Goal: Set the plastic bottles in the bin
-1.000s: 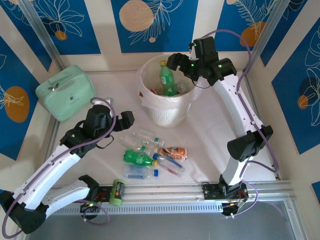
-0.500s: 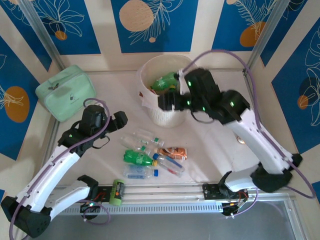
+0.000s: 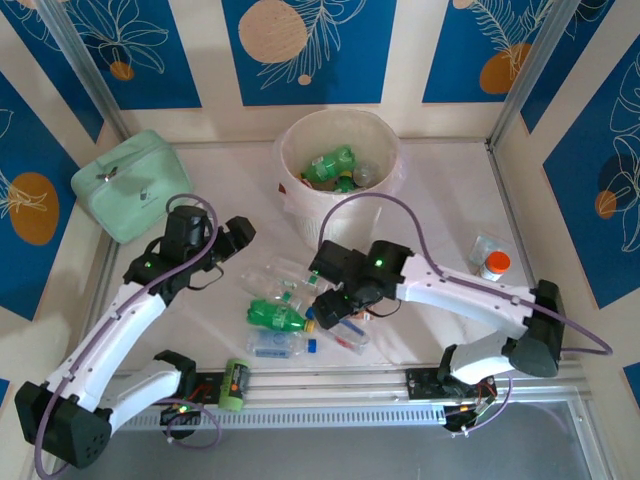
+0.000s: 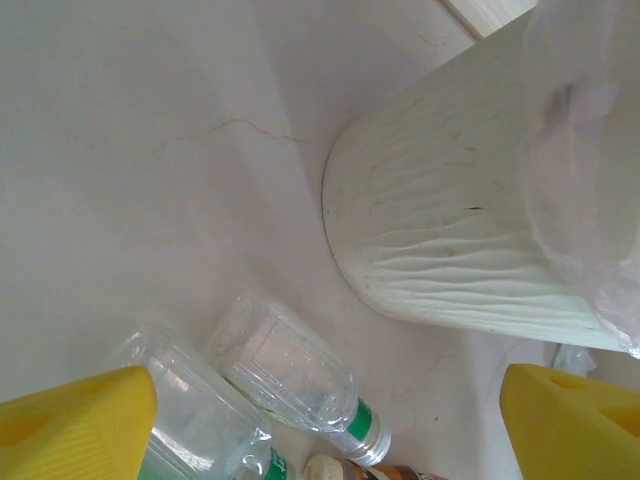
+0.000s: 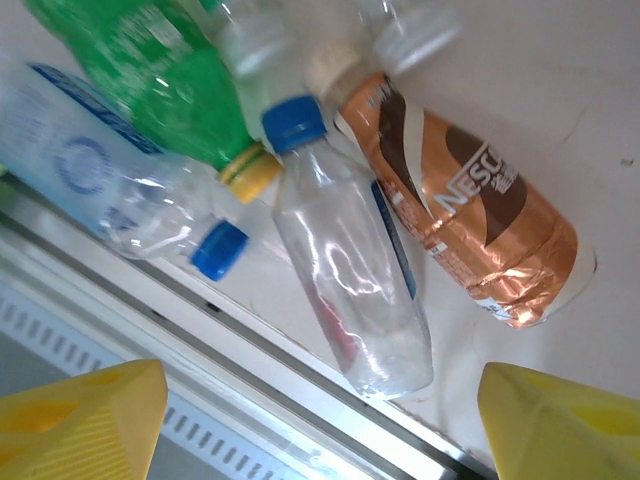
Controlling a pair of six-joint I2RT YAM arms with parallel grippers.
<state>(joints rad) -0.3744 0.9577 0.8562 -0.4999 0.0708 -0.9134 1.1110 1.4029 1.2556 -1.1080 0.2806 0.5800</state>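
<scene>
The bin [image 3: 300,215], a pale pail with a white liner, stands at the back centre and holds a green bottle [image 3: 330,163] among others. Several plastic bottles [image 3: 290,312] lie in a pile on the table in front of it. My right gripper [image 3: 325,292] hangs open over the pile. Between its yellow fingers [image 5: 80,420] lies a clear blue-capped bottle [image 5: 345,270], beside a brown-orange bottle [image 5: 470,230] and a green bottle [image 5: 160,80]. My left gripper [image 3: 238,235] is open at the pile's left, above two clear green-banded bottles [image 4: 290,370], near the bin wall [image 4: 450,230].
A mint-green zip case [image 3: 132,185] lies at the back left. A green and orange cylinder [image 3: 234,385] rests on the aluminium rail [image 3: 400,375] at the near edge. A small orange-capped container [image 3: 490,262] sits at the right.
My right arm swung from above the bin down to the bottle pile; the green bottle it carried now lies in the bin. The left gripper shifted slightly downwards.
</scene>
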